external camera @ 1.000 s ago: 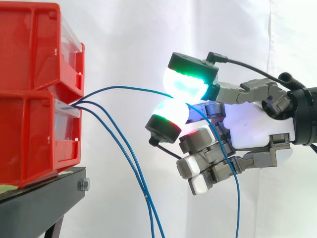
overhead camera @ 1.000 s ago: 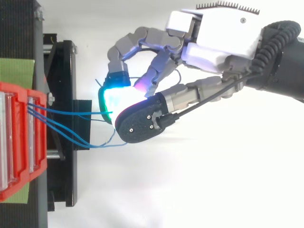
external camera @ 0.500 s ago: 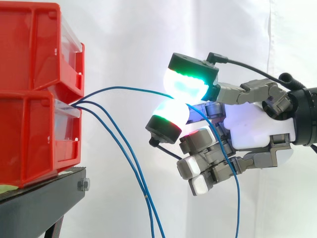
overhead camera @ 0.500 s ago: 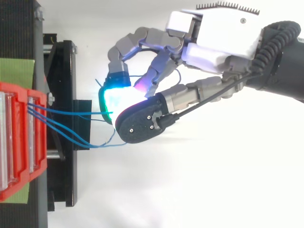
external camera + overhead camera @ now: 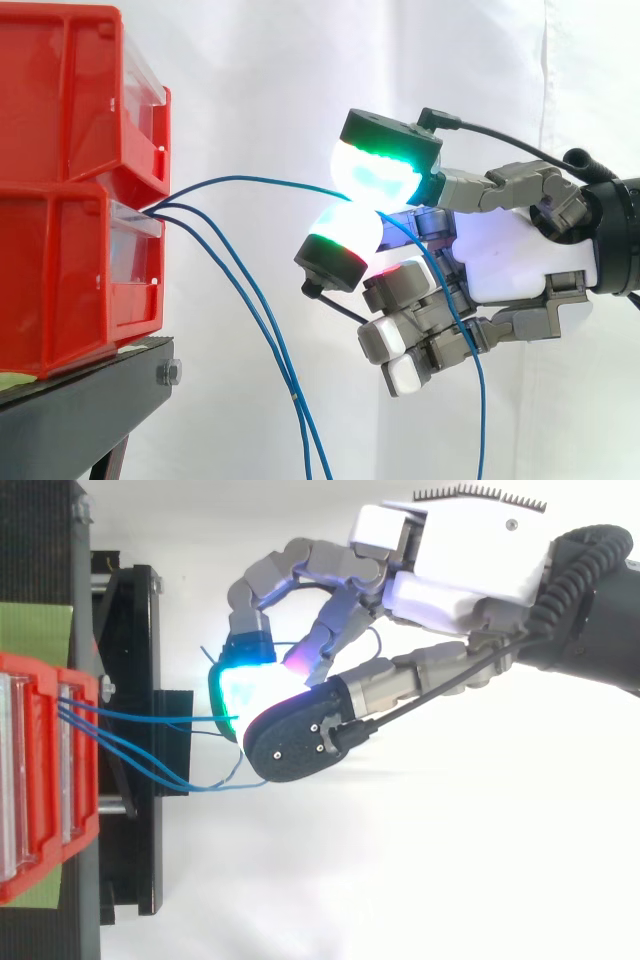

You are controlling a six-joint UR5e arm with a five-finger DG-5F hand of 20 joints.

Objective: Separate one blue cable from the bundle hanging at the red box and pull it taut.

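Before draped white curtain, hand pinches thin blue cable.

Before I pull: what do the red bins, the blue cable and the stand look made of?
Red bins: moulded plastic by the look, glossy, with ribbed walls and clear front panels. Blue cable: thin, smooth, probably plastic-sheathed wire; it holds a springy arc from the bins to the hand pinching it. Stand: likely metal, matt black, with a bolt at its edge.

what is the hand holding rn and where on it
One blue cable, pinched between glowing fingertips of the hand, partway along its length, out from the red bins; the rest hangs down.
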